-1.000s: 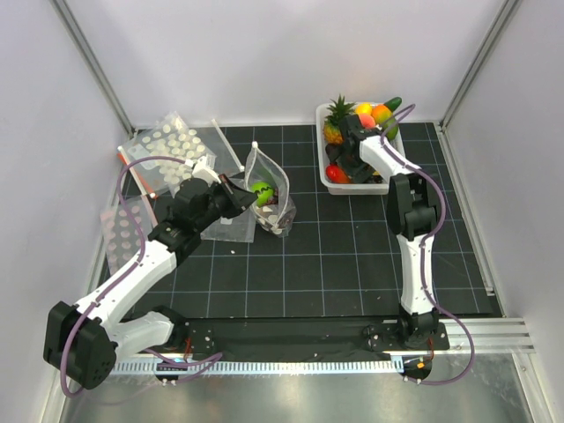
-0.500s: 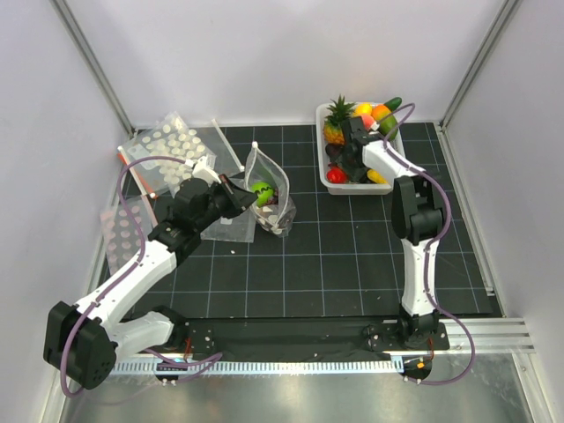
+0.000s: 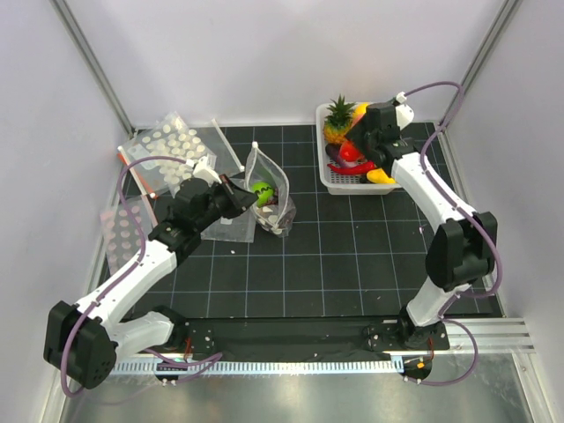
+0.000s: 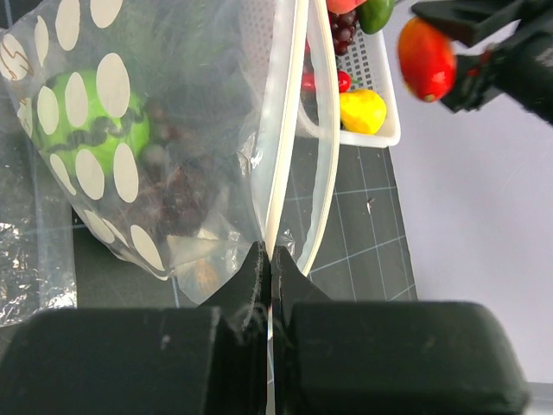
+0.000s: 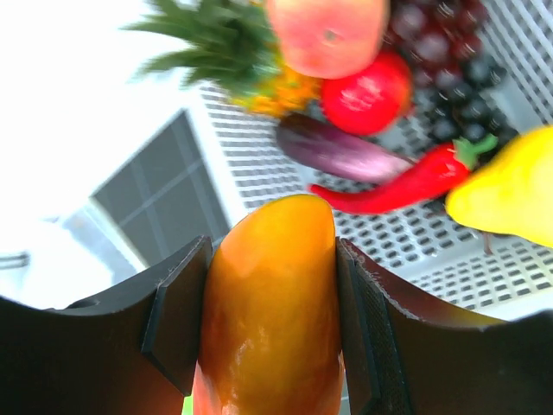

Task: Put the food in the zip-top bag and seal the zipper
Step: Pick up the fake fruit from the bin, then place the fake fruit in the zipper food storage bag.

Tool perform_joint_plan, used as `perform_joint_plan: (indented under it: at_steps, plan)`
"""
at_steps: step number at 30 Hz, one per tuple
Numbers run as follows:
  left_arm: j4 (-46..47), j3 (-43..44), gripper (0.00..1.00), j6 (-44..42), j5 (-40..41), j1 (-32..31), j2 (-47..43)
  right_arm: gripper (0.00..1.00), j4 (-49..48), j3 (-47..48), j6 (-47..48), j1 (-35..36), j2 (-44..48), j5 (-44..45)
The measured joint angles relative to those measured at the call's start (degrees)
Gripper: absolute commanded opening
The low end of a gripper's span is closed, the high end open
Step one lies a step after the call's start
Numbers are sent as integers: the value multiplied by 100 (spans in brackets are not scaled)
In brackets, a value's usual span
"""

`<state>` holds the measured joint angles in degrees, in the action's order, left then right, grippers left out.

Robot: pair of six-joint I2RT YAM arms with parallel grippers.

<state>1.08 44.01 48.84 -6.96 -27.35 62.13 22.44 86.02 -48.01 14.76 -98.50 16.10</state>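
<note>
The zip-top bag (image 3: 271, 201) stands with its mouth open on the black grid mat (image 3: 352, 256), right at the tips of the left gripper (image 3: 236, 194), seen from above. A green round fruit (image 3: 262, 189) sits inside it, just past those fingertips. Well off to the right, the right gripper (image 3: 354, 148) hangs over the white tray (image 3: 352, 185) with an orange-red fruit (image 3: 349, 153) between its fingers; a pineapple (image 3: 337, 119) stands beyond them and a yellow pear (image 3: 381, 176) lies on their near side.

From the left wrist, the left gripper (image 4: 268, 259) is shut tight, its fingers pinching the zipper (image 4: 281, 130) where the white strip enters the jaws. The zip-top bag (image 4: 199, 104) spreads to the left of the fingers, with the green round fruit (image 4: 95, 130) and dark grapes (image 4: 173, 190) showing through its dotted wall. Ahead and to the right, the right gripper (image 4: 467, 60) holds the orange-red fruit (image 4: 426, 59) in the air above the tray (image 4: 380, 138) and the yellow pear (image 4: 363, 111).

From the right wrist, the right gripper (image 5: 270, 251) is clamped on the orange-red fruit (image 5: 268, 328), one pad on each flank. Below and ahead of the fingers lies the tray (image 5: 406, 246), holding the pineapple (image 5: 233, 52), a peach (image 5: 328, 30), a red round fruit (image 5: 367, 91), an aubergine (image 5: 341, 151), a red chilli (image 5: 406, 177), more dark grapes (image 5: 449, 95) and the yellow pear (image 5: 510, 186).
</note>
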Motion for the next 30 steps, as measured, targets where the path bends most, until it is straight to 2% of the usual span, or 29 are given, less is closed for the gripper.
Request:
perform_joint_plan:
  at_steps: [6, 11, 18, 23, 30]
  plan:
    - [11, 0, 0, 52, -201, 0, 39, 31, -498, -413, 358, 450, 822, -195]
    - [81, 2, 0, 188, -433, 0, 76, 31, -780, -501, 693, 1390, 1233, -232]
    - [323, 2, 0, 483, -721, 4, 216, 31, -1250, -501, 1115, 2634, 1261, -321]
    - [354, -2, 0, 588, -763, 50, 219, 31, -1620, -529, 1504, 3001, 1056, -219]
    - [439, -157, 0, 686, -691, 153, 17, 33, -2439, -1451, 1919, 3128, 765, -190]
